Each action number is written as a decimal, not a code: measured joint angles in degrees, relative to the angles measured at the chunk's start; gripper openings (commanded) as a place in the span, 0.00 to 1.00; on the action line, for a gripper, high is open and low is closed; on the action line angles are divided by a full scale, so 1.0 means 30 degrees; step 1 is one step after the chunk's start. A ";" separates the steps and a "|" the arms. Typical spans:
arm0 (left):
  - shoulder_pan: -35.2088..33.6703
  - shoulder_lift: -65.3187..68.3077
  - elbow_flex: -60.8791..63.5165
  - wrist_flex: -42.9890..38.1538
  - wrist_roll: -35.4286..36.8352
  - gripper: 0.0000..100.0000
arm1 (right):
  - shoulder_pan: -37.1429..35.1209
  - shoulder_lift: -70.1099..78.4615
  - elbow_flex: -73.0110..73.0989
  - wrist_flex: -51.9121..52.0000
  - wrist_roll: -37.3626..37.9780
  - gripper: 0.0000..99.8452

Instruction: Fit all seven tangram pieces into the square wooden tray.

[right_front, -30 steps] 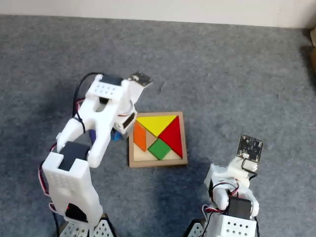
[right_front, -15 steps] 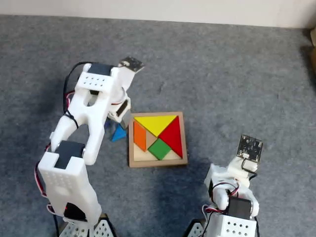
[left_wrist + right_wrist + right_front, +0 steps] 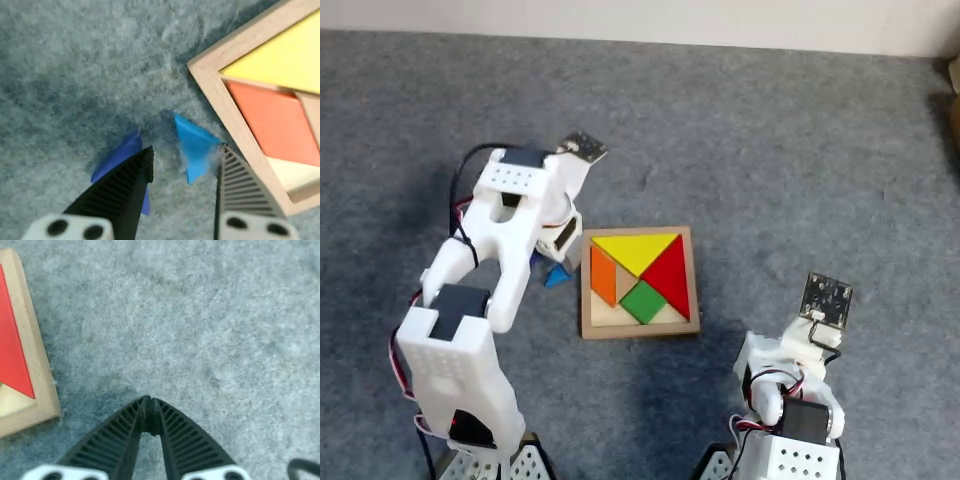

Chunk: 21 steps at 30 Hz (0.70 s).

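Grey, felt-like table covering (image 3: 770, 150), fuzzy and mottled, running up to a pale strip at the far side. Flat on it, near the middle – a square wooden tray (image 3: 640, 331), sides roughly square to the table's edges, bare grey cloth all round its rim. Just beside the tray's left rim, close to the far-left corner – a light blue triangle (image 3: 558, 275), lying flat on the cloth. Farther from the tray, near that triangle but apart from it by a strip of grey, a darker blue piece (image 3: 122, 155), also flat, partly hidden. At the near edge, the two arm bases, well apart.
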 measured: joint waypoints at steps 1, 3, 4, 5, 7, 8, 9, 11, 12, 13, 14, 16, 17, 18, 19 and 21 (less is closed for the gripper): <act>0.0000 0.0352 0.0000 -0.0088 0.0000 0.18 | 0.0000 0.0000 0.0000 0.0000 0.0000 0.01; 0.0059 0.1231 -0.0059 -0.0117 -0.0352 0.17 | 0.0000 0.0000 0.0000 0.0000 0.0000 0.01; 0.0059 0.1612 -0.0234 -0.0029 -0.0527 0.16 | 0.0000 0.0000 0.0000 0.0000 0.0000 0.01; 0.0088 0.1905 -0.0527 0.0000 -0.0615 0.16 | 0.0000 0.0000 0.0000 0.0000 0.0000 0.01; 0.0088 0.2520 -0.1348 0.0615 -0.0645 0.16 | 0.0000 0.0000 0.0000 0.0000 0.0000 0.01; 0.0088 0.2813 -0.1758 0.0938 -0.0645 0.15 | 0.0000 0.0000 0.0000 0.0000 0.0000 0.01; 0.0088 0.3077 -0.2110 0.1172 -0.0645 0.14 | 0.0000 0.0000 0.0000 0.0000 0.0000 0.01; 0.0088 0.3370 -0.2491 0.1377 -0.0645 0.12 | 0.0000 0.0000 0.0000 0.0000 0.0000 0.01; 0.0117 0.3458 -0.2549 0.1407 -0.0645 0.11 | 0.0000 0.0000 0.0000 0.0000 0.0000 0.01; 0.0205 0.3516 -0.2549 0.1407 -0.0645 0.10 | 0.0000 0.0000 0.0000 0.0000 0.0000 0.01; 0.0440 0.3516 -0.2549 0.1407 -0.0645 0.10 | 0.0000 0.0000 0.0000 0.0000 0.0000 0.01; 0.0791 0.3516 -0.2549 0.1407 -0.0645 0.08 | 0.0000 0.0000 0.0000 0.0000 0.0000 0.01; 0.0850 0.3516 -0.2637 0.1582 -0.0410 0.07 | 0.0000 0.0000 0.0000 0.0000 0.0000 0.01; 0.0908 0.3546 -0.2784 0.1817 -0.0147 0.06 | 0.0000 0.0000 0.0000 0.0000 0.0000 0.01; 0.0996 0.3575 -0.2960 0.2051 0.0059 0.04 | 0.0000 0.0000 0.0000 0.0000 0.0000 0.01; 0.1055 0.3604 -0.3282 0.2491 0.0264 0.01 | 0.0000 0.0000 0.0000 0.0000 0.0000 0.01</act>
